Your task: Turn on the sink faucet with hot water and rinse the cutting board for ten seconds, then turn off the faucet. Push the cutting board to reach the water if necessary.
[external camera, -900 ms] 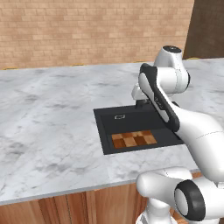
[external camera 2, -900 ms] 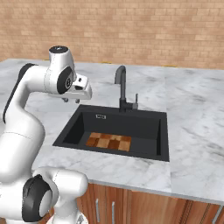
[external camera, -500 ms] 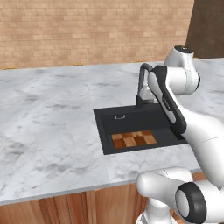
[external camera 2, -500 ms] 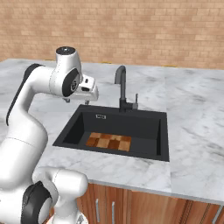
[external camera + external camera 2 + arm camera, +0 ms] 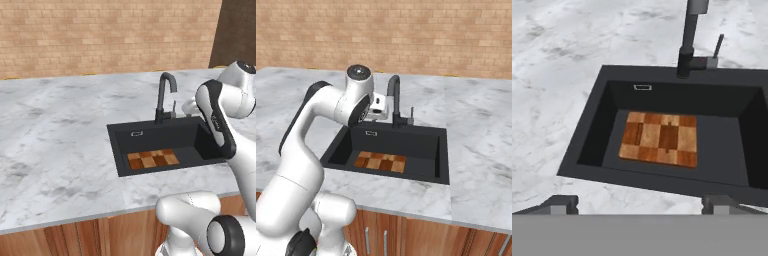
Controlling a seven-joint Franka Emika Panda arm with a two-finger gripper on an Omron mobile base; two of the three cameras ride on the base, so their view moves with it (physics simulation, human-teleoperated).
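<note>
The black gooseneck sink faucet [image 5: 163, 96] [image 5: 395, 102] [image 5: 688, 39] stands behind the sink, its small side lever [image 5: 718, 47] pointing up; no water runs from it. The checkered wooden cutting board [image 5: 152, 159] [image 5: 380, 162] [image 5: 660, 138] lies flat on the floor of the black sink [image 5: 120, 145] [image 5: 441, 155] [image 5: 592, 135], toward its left end. My gripper [image 5: 641, 204] [image 5: 379, 106] hovers open above the sink's near rim, just left of the faucet in the right base view, holding nothing. Its fingertips [image 5: 562, 203] stand wide apart.
Grey marble counter [image 5: 55, 130] [image 5: 481, 150] surrounds the sink, with a brick wall [image 5: 100, 35] behind it. A small pale outlined mark [image 5: 642, 87] sits at the sink's back. My own elbow [image 5: 215, 115] hangs over the sink's right end in the left base view.
The arm has swung toward the faucet, carrying the hand from the sink's left side to just beside the spout. Board and faucet have not moved.
</note>
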